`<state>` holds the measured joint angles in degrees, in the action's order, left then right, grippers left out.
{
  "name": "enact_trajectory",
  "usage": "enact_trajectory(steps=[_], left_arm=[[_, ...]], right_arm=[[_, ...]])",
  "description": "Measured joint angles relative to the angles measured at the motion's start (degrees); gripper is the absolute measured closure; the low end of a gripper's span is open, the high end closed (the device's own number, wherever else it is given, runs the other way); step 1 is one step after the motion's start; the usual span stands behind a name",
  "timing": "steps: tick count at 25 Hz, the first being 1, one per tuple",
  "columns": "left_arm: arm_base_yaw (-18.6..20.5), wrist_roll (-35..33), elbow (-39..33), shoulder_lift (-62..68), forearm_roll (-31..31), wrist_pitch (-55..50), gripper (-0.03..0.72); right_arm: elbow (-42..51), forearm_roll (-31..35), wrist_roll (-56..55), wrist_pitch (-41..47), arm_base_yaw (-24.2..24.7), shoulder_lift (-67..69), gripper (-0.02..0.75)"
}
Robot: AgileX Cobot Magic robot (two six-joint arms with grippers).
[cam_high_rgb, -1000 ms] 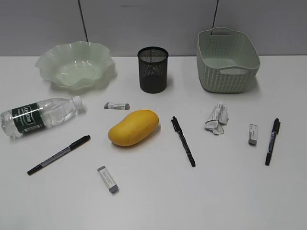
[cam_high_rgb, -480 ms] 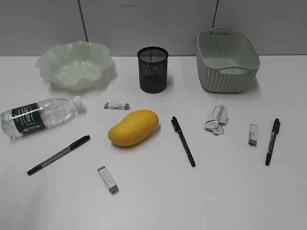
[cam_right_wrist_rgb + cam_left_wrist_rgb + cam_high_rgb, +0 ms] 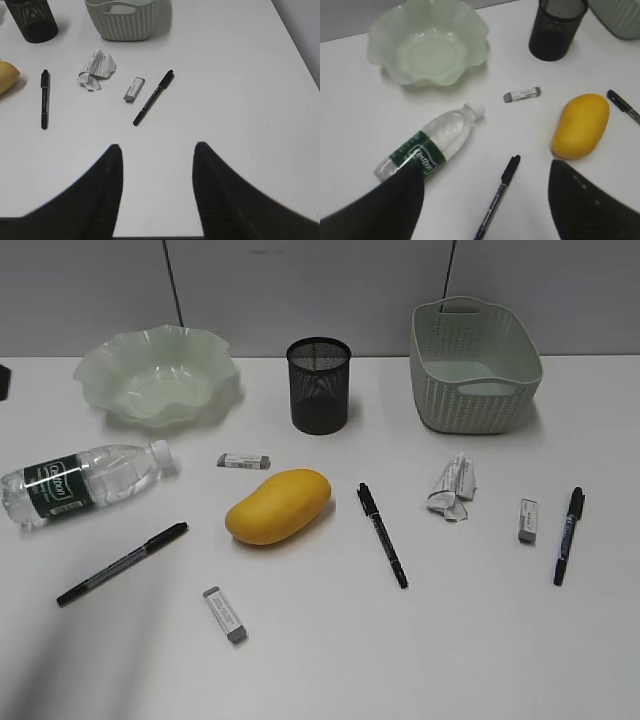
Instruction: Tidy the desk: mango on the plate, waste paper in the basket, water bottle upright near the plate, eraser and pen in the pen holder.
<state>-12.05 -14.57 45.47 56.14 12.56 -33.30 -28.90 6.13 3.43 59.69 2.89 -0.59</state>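
Holding nothing: plate [image 3: 158,375], pen holder [image 3: 319,385], basket [image 3: 473,365].

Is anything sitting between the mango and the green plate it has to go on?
Only one small thing: an eraser lies on the desk between the mango and the plate. It lies flat, so a lifted mango would likely pass over it.

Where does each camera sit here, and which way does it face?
Exterior view: raised at the front of the desk, looking down at a slant toward the back wall; just a bit of the left hand shows at the left edge.
Left wrist view: above the desk's left part, looking down past the open left hand at the water bottle and plate.
Right wrist view: above the right part, past the open right hand at the waste paper.
Both wrist views share the mango and pen holder.
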Motion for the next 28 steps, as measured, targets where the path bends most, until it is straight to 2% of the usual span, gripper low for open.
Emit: enact_trajectory(steps=[4, 8, 13, 18, 22, 28], left_arm=[[-6.58, -1.32, 5.16, 9.72, -2.91, 0.0, 0.101], [-10.97, -1.37, 10.46, 19.33, -4.0, -1.8, 0.096], [-13.95, -3.58, 19.67, 32.28, -4.06, -10.24, 0.037], [-17.49, -6.39, 26.29, 42.31, -4.08, -13.04, 0.022], [-19.71, -6.89, 28.58, 47.71, -3.8, -13.23, 0.021], [-20.09, -7.13, 29.07, 52.01, -3.71, -11.49, 0.008]], right_arm=[[0.0, 0.0, 0.0, -0.05, 0.0, 0.0, 0.365], [0.0, 0.0, 0.0, -0.05, 0.0, 0.0, 0.365], [0.0, 0.0, 0.0, -0.05, 0.0, 0.0, 0.365], [0.0, 0.0, 0.0, -0.05, 0.0, 0.0, 0.365], [0.0, 0.0, 0.0, -0.05, 0.0, 0.0, 0.365], [0.0, 0.0, 0.0, -0.05, 0.0, 0.0, 0.365]])
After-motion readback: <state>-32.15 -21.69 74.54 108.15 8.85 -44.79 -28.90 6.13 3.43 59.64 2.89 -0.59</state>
